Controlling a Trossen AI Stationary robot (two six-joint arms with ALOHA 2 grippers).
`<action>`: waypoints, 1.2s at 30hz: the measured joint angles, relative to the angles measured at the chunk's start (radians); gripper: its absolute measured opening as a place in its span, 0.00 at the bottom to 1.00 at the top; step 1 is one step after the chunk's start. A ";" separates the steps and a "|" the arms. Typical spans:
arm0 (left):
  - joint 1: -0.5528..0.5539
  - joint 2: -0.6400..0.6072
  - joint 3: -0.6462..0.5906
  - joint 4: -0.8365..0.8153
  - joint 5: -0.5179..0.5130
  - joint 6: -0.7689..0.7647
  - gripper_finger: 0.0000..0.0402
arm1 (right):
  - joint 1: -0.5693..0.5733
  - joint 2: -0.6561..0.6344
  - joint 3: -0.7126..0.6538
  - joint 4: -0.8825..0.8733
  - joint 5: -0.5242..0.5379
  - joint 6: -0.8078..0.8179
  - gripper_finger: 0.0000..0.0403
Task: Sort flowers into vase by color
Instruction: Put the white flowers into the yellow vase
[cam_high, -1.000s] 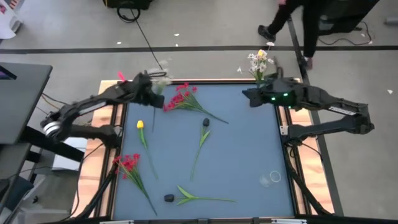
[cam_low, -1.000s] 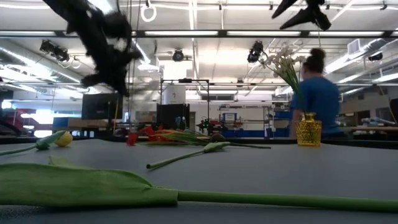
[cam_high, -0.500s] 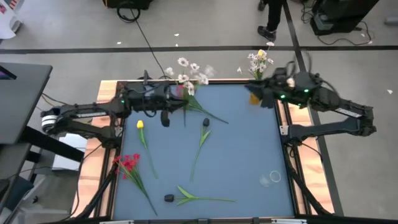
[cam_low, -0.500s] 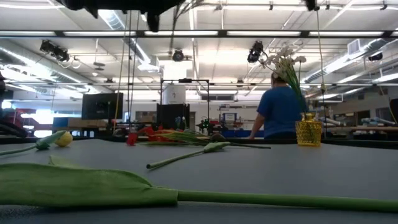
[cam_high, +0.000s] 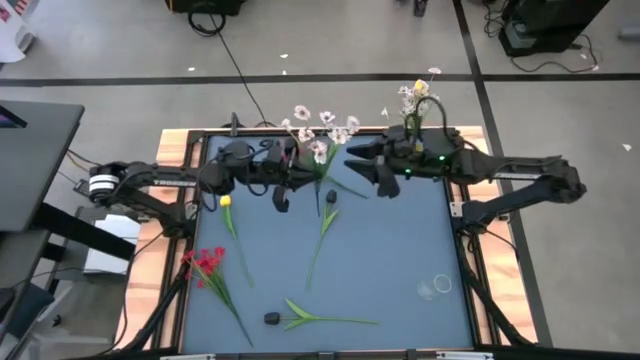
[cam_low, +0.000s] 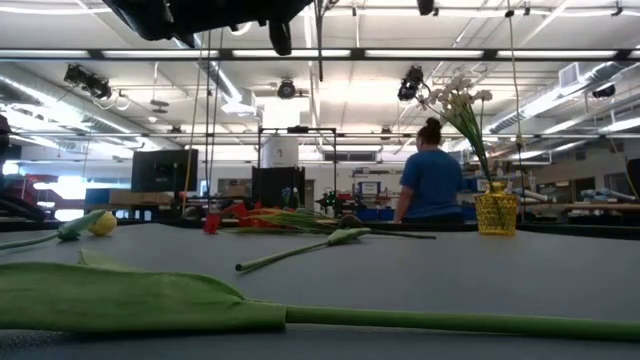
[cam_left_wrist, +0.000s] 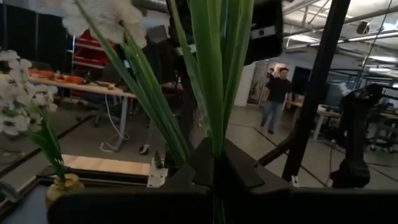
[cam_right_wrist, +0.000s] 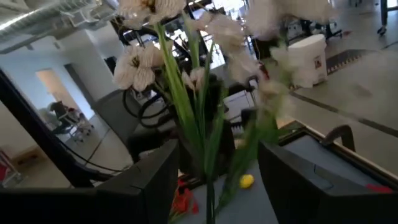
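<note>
Both arms reaching inward over the table's far side, left claw clamped, right claw (fingers spread) facing it

Grey table: yellow tulip left, red cluster lower left, dark buds centre, bottom, yellow vase top right.

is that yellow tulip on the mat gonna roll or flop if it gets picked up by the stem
The yellow tulip probably won't roll: its long stem lies flat on the mat. Gripped mid-stem, the bud end likely droops a little. It looks light, so a nudge could slide it.

Two white sprays, seemingly two red clusters, two dark buds, one yellow tulip.
</note>
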 joint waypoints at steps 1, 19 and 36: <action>0.000 0.011 0.012 0.000 -0.001 -0.001 0.04 | 0.002 0.015 0.000 0.013 -0.001 -0.007 0.56; 0.004 0.150 0.211 -0.207 0.040 0.039 0.05 | 0.009 0.096 0.000 0.018 0.022 -0.001 0.10; 0.080 0.147 0.211 -0.440 0.005 0.004 0.41 | 0.127 -0.029 0.000 -0.446 0.574 0.105 0.02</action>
